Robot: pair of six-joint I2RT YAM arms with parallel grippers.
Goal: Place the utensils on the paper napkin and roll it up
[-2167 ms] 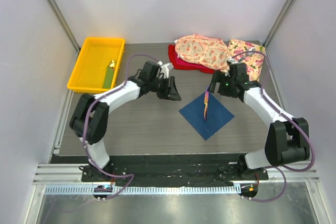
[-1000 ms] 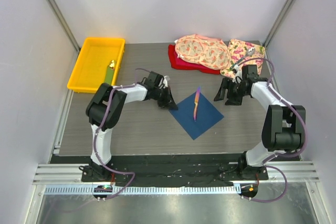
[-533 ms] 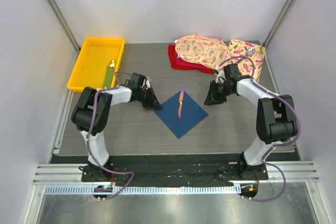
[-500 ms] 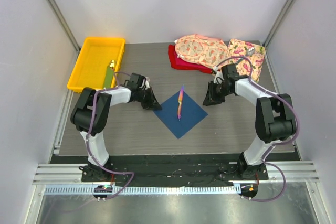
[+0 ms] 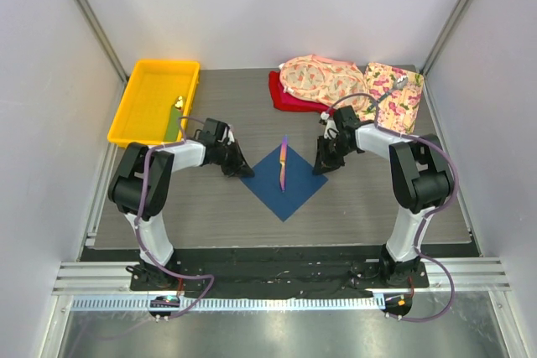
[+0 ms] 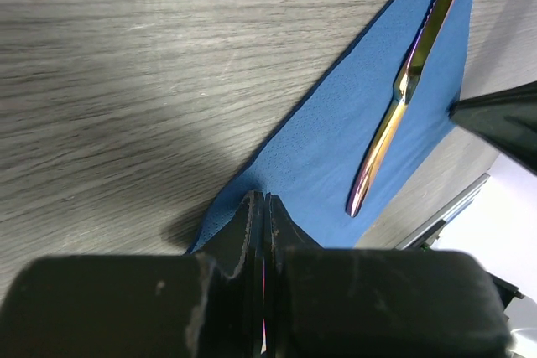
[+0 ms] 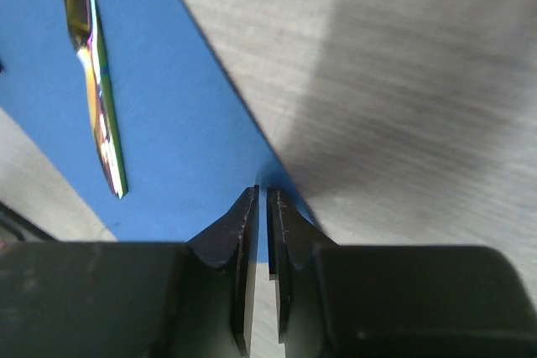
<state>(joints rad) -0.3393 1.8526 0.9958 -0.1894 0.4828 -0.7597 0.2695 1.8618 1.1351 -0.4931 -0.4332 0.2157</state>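
Right, both tools are down at table level. The paper napkin (image 5: 289,194) lies as a dark blue diamond in the middle of the overhead view, with one slim iridescent utensil (image 5: 284,163) lying lengthwise across its upper half. The left gripper (image 6: 262,207) is pressed together on the napkin's left corner, and in its wrist view the sheet puckers up into the tips, so I read that as a pinch on paper. The right gripper (image 7: 262,199) sits at the opposite corner, on the right of the diamond. Its fingers are nearly together with a thin slit between them and blue showing in the slit, and I cannot tell whether it has bitten yet. Both arms are folded low, elbows out toward the frame's sides and forearms lying almost flat as they reach inward, so the wrists face each other across the sheet. My judgement is that the roll comes next, and I would want a firm hold on the right corner before anything lifts. I'd raise both corners only slightly and carry them evenly, so the utensil doesn't skate off the thin paper. Uneven tension could tear or skew the napkin, so I'd go slowly.
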